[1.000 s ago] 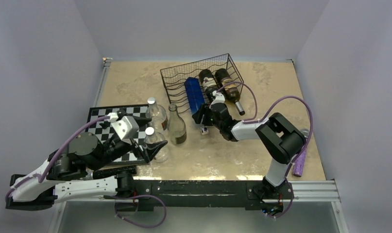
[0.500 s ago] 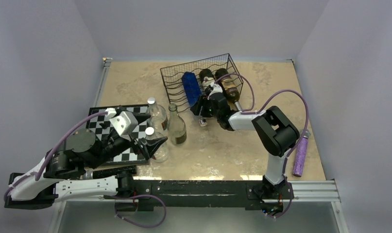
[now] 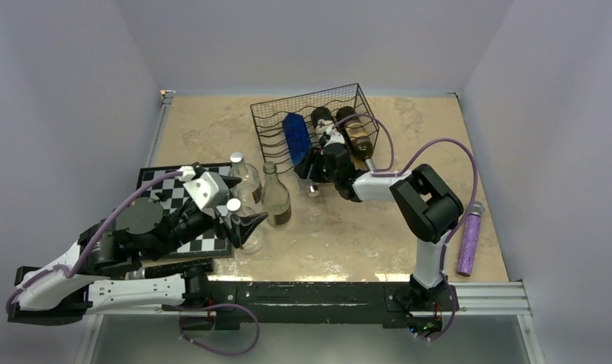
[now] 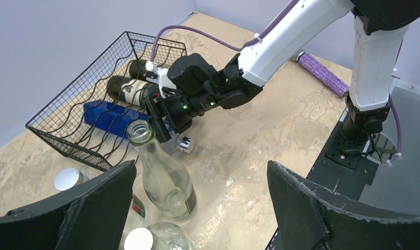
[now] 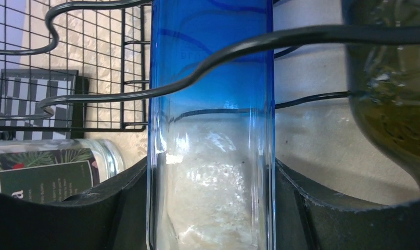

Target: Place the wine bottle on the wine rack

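Note:
The black wire wine rack [image 3: 266,120] stands at the back middle, with two dark bottles [image 3: 346,127] lying in it. My right gripper [image 3: 312,162] is shut on a blue wine bottle [image 3: 294,135]. The bottle's body lies in the rack's left part and its silver cap [image 3: 309,187] points to the front. In the right wrist view the fingers [image 5: 96,208] clamp the blue glass [image 5: 210,104] under a wavy rack wire [image 5: 312,35]. My left gripper [image 3: 244,222] is open and empty, hovering by the clear bottles. The left wrist view shows the blue bottle [image 4: 110,115] in the rack [image 4: 59,112].
Three clear bottles [image 3: 275,196] stand at the edge of a chessboard [image 3: 160,199], left of the rack. One is uncapped [image 4: 163,174]. A purple cylinder [image 3: 468,239] lies at the right near the front rail. A dark green bottle [image 5: 395,99] lies right beside the blue one.
My right gripper has pushed the blue bottle deeper into the rack. My left arm has barely moved, still by the clear bottles.

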Motion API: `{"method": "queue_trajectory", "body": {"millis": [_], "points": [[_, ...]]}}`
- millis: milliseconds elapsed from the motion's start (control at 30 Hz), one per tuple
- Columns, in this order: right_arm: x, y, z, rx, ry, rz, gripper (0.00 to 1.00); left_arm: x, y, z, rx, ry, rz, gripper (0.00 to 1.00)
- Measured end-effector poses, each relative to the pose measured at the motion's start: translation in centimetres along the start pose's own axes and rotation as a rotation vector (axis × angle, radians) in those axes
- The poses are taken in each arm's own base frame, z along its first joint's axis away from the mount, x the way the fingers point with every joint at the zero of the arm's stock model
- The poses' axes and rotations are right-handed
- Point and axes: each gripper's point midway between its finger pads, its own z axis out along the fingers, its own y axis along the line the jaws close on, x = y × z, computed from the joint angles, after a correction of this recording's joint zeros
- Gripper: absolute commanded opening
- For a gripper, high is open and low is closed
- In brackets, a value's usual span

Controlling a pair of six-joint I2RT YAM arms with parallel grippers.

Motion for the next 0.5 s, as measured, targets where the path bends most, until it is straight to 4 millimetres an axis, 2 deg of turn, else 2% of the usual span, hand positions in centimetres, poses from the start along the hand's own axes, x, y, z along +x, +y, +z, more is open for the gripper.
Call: {"method": "queue_trajectory", "body": {"millis": [67, 100, 167, 233, 367, 500], "points": [[-0.1, -0.4, 0.0, 0.023, -0.009, 0.012, 0.07, -0.1, 0.1, -0.2, -0.002, -0.005, -0.002, 0.99], [-0.2, -0.5, 0.1, 0.032, -0.016, 0.019, 0.18, -0.2, 0.2, -0.3, -0.003, -0.009, -0.004, 0.99], [-0.4, -0.6, 0.1, 0.039, -0.022, 0.026, 0.46, -0.3, 0.3, -0.5, -0.004, -0.016, -0.008, 0.99], [-0.4, -0.5, 0.1, 0.040, -0.022, 0.029, 0.63, -0.3, 0.4, -0.6, -0.005, -0.020, -0.010, 0.99], [-0.6, -0.5, 0.0, 0.041, -0.027, 0.030, 0.78, -0.3, 0.4, -0.7, -0.005, -0.021, -0.010, 0.99], [-3.1, 0.9, -1.4, 0.008, -0.092, 0.028, 0.90, -0.1, 0.6, -1.1, -0.005, -0.016, -0.008, 0.99]]}}
